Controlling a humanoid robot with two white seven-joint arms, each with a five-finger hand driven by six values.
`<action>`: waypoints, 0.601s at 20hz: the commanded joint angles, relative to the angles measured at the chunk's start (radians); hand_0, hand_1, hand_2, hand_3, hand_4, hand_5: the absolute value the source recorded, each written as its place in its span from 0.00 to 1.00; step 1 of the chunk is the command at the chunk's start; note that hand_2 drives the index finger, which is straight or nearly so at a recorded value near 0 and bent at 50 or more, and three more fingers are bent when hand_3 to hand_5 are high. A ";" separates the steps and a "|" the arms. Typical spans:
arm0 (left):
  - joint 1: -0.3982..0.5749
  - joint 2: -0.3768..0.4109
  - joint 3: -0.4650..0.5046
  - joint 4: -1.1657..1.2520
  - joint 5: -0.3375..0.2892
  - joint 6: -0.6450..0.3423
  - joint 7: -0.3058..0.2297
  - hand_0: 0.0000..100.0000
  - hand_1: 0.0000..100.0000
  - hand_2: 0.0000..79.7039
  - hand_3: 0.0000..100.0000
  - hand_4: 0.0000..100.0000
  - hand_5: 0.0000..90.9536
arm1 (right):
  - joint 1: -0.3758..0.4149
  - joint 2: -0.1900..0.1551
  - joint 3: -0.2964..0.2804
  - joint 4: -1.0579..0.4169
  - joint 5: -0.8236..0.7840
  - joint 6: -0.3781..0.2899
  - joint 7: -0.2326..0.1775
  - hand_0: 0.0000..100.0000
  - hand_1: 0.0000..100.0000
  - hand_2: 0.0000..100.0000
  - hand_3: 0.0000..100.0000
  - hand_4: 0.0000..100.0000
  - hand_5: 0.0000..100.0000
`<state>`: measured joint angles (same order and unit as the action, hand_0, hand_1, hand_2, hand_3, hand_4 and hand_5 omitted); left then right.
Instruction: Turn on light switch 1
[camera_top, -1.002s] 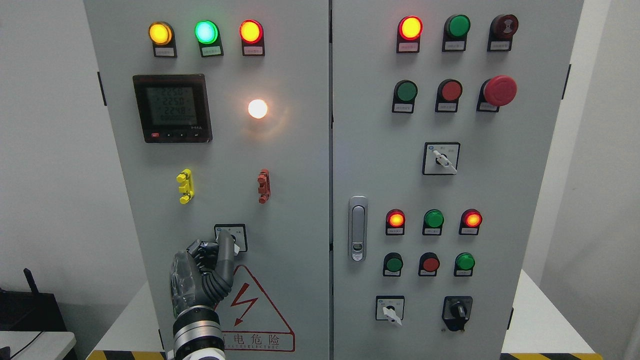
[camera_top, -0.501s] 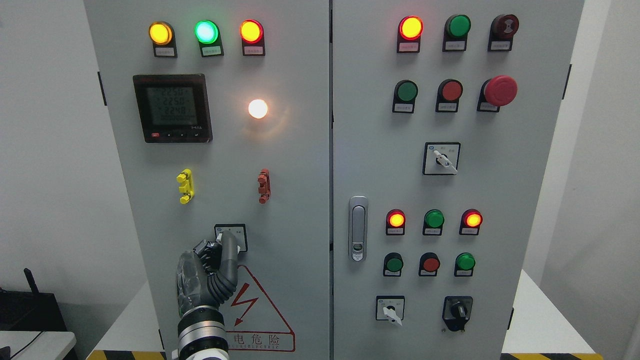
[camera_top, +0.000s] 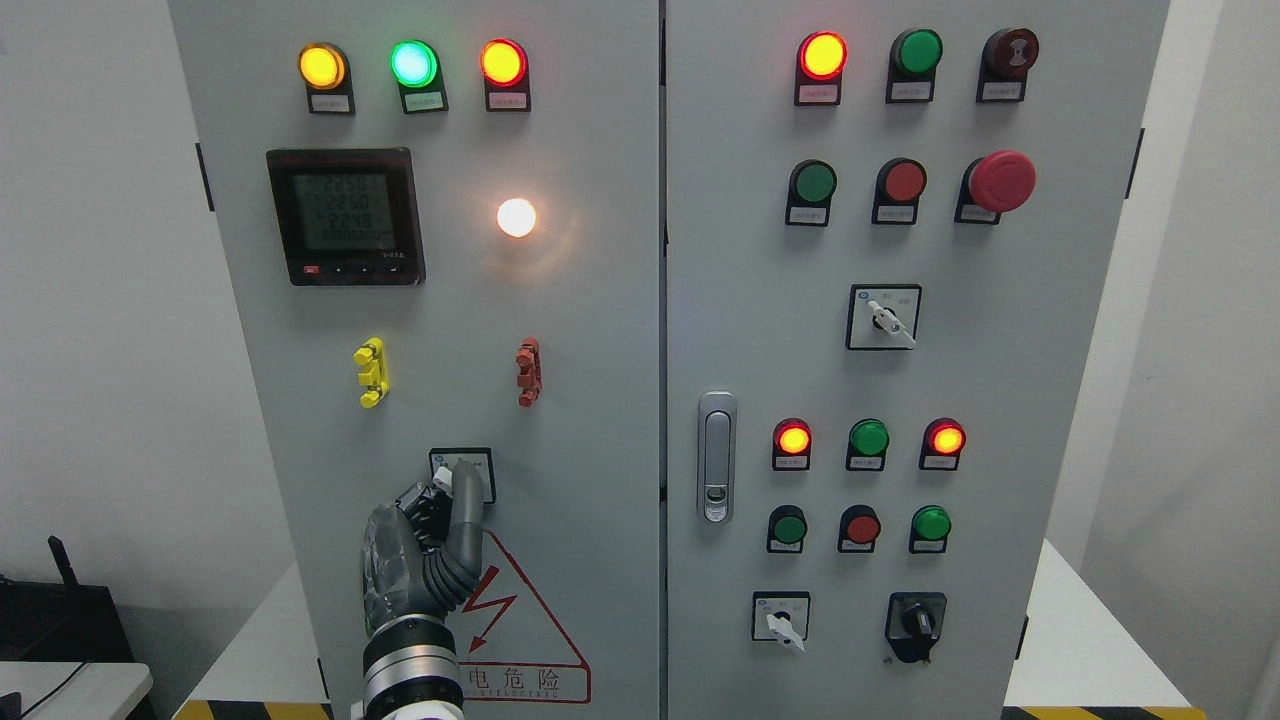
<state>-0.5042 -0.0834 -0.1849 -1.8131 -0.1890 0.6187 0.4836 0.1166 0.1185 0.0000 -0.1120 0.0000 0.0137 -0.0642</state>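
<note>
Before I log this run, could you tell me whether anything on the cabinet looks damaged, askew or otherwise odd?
Nothing stands out. The cabinet doors sit flush, its lamps and buttons look intact, and the meter shows its readout. The left hand is at the selector switch on the left door; the white lamp above glows.

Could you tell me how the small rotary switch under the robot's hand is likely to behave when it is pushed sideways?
The rotary switch sits in a plate fixed to the cabinet door, so it should pivot, not slide. Its small white knob looks stiff, probably plastic. The left hand covers much of it, so a fingertip could slip off.
</note>
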 joint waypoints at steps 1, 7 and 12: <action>0.006 -0.004 -0.002 0.000 0.000 -0.004 0.000 0.43 0.27 0.82 0.86 0.81 0.74 | 0.000 0.000 0.017 0.000 -0.025 0.000 0.000 0.12 0.39 0.00 0.00 0.00 0.00; 0.007 -0.003 0.001 -0.003 -0.001 -0.005 0.000 0.25 0.29 0.82 0.86 0.81 0.74 | 0.000 0.001 0.017 0.000 -0.025 0.000 0.000 0.12 0.39 0.00 0.00 0.00 0.00; 0.010 -0.003 0.002 -0.003 -0.003 -0.005 0.000 0.14 0.34 0.82 0.86 0.81 0.74 | 0.000 0.000 0.017 0.000 -0.025 0.000 0.000 0.12 0.39 0.00 0.00 0.00 0.00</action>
<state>-0.4969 -0.0854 -0.1847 -1.8147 -0.1907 0.6129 0.4818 0.1166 0.1186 0.0000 -0.1120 0.0000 0.0137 -0.0642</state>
